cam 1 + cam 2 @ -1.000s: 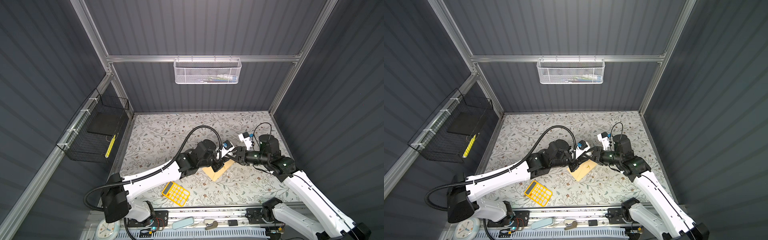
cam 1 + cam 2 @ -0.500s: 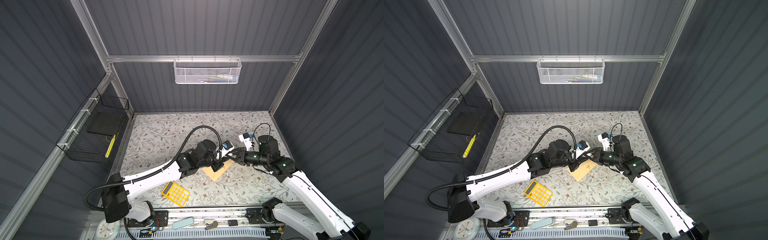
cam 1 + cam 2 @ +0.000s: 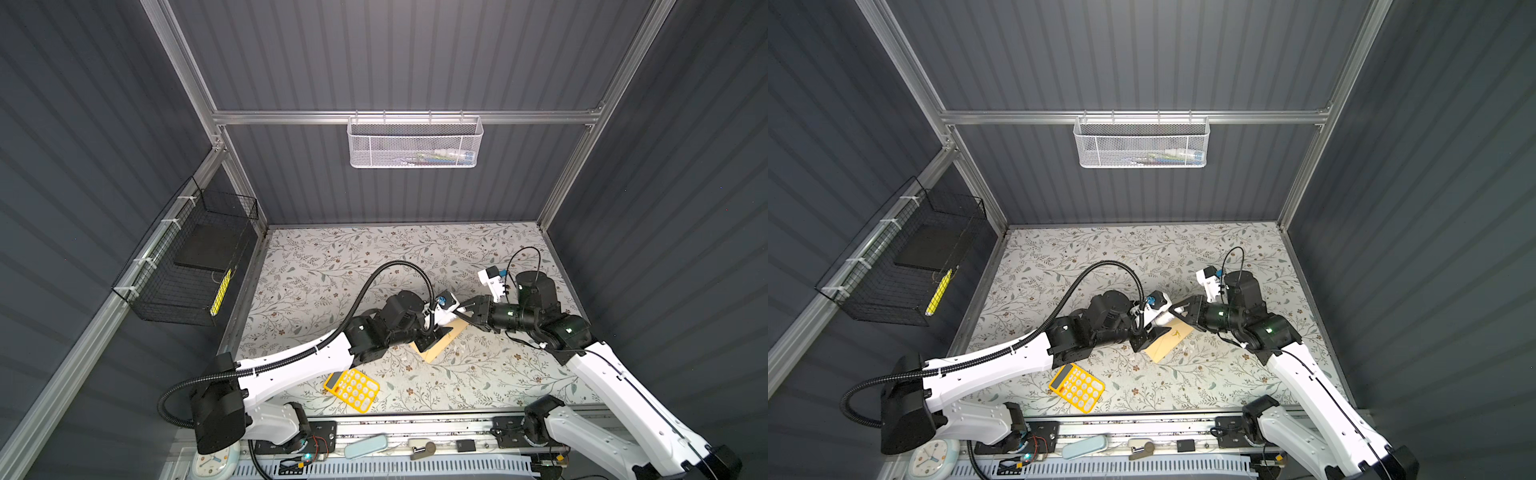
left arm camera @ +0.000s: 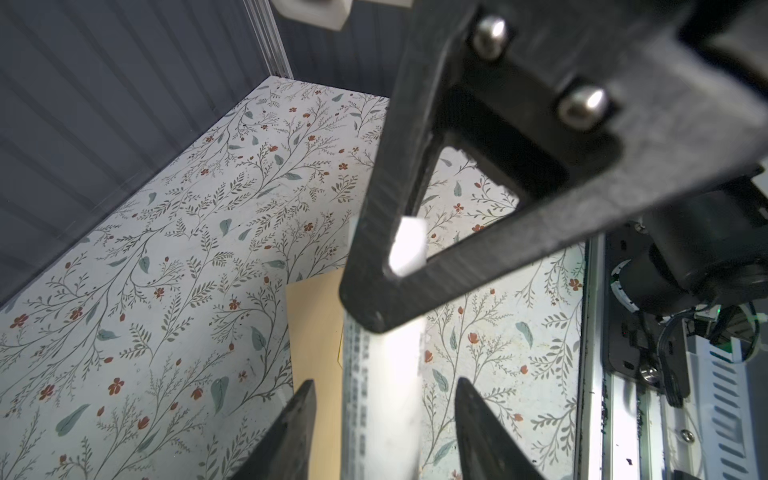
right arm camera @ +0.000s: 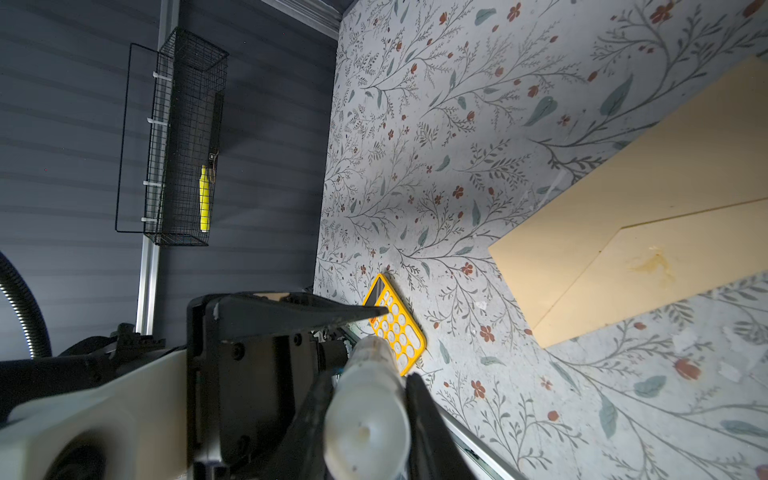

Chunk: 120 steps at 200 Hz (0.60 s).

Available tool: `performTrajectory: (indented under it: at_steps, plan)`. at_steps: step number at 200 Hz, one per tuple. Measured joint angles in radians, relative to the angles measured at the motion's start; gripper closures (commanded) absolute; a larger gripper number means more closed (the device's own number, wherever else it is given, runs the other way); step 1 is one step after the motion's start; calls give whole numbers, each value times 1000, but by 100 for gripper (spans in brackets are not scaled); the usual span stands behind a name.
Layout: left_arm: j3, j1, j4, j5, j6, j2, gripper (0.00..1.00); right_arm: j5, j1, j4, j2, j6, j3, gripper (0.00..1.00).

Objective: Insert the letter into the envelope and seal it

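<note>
Glue stick (image 5: 365, 432), pinched by the right gripper (image 5: 368, 380), points into the left gripper (image 4: 384, 384)'s spread jaws, above the envelope (image 4: 313, 328).

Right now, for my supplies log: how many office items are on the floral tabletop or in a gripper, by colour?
Tan: 1, the envelope
Yellow: 1, the calculator
White: 1, the glue stick
Total: 3

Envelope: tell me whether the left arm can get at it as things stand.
Probably yes. The left gripper hangs over the envelope, jaws apart around the glue stick, which the right gripper clamps. Nothing else lies on the envelope; the stick would have to clear first.
</note>
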Motion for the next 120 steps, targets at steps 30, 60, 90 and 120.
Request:
performTrajectory:
  at_steps: [30, 60, 90, 120]
  plan:
    - [0, 0, 2, -1, 0, 0, 50, 0, 0, 0, -3, 0, 0, 91]
    - [0, 0, 15, -1, 0, 0, 56, 0, 0, 0, -5, 0, 0, 92]
    - [0, 0, 18, 0, 0, 0, 63, 0, 0, 0, -10, 1, 0, 92]
    - [0, 0, 23, 5, -4, 0, 74, 3, 0, 0, -15, 8, 0, 92]
